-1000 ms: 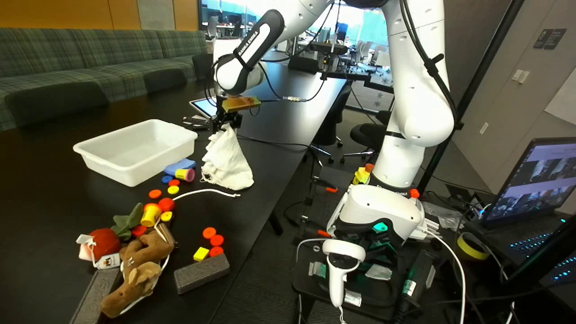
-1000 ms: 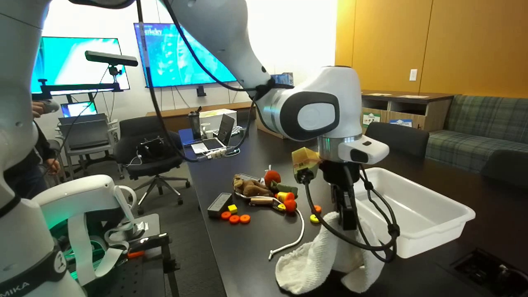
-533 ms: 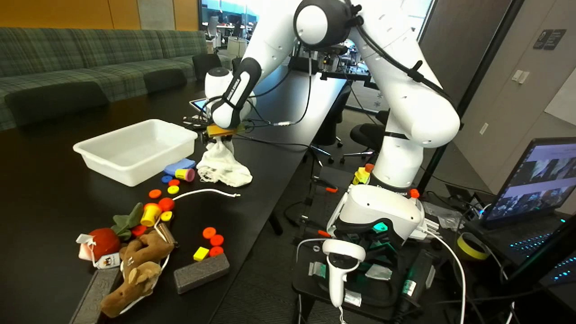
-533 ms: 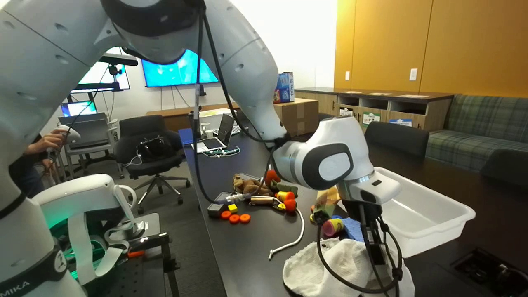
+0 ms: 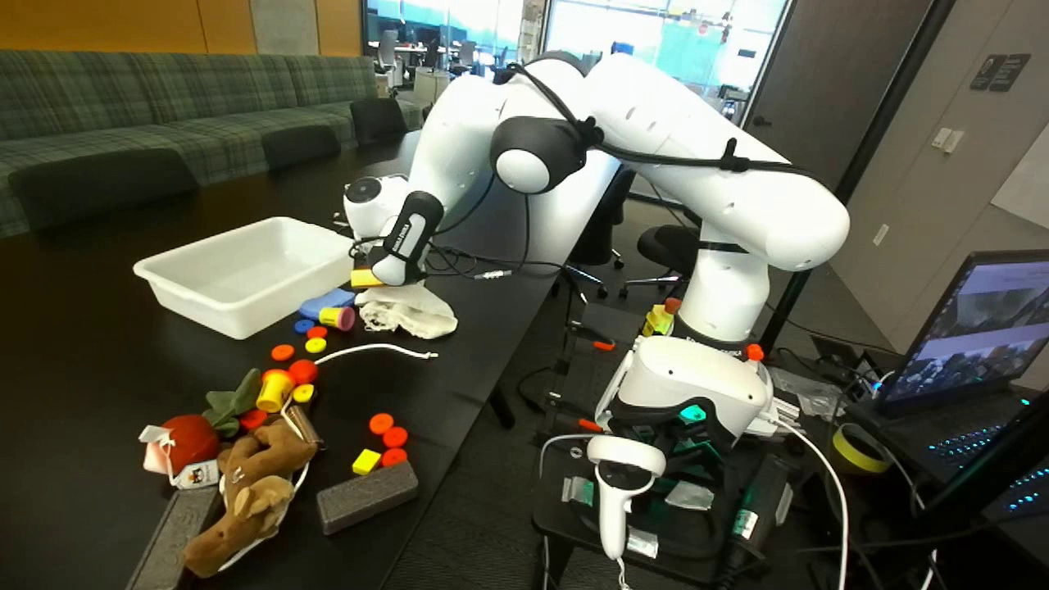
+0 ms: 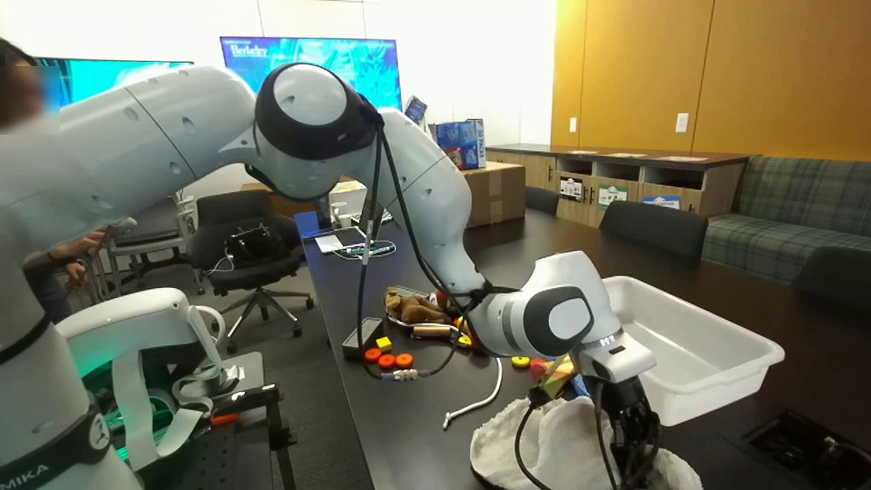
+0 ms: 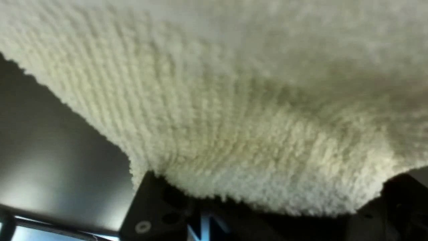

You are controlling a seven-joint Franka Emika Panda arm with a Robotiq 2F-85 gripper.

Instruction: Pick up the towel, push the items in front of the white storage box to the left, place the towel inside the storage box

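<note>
Towel (image 7: 200, 110) in fuzzy, ribbed folds near rectangular box (image 5: 270, 301)

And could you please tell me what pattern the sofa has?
A muted grey-green plaid; the sofa shows best in an exterior view.

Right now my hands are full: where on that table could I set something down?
In an exterior view, bare table shows between the white cord, three orange discs and its edge; more lies picture-left of the storage box. Crowded: from the towel and blue item to the brown plush.
</note>
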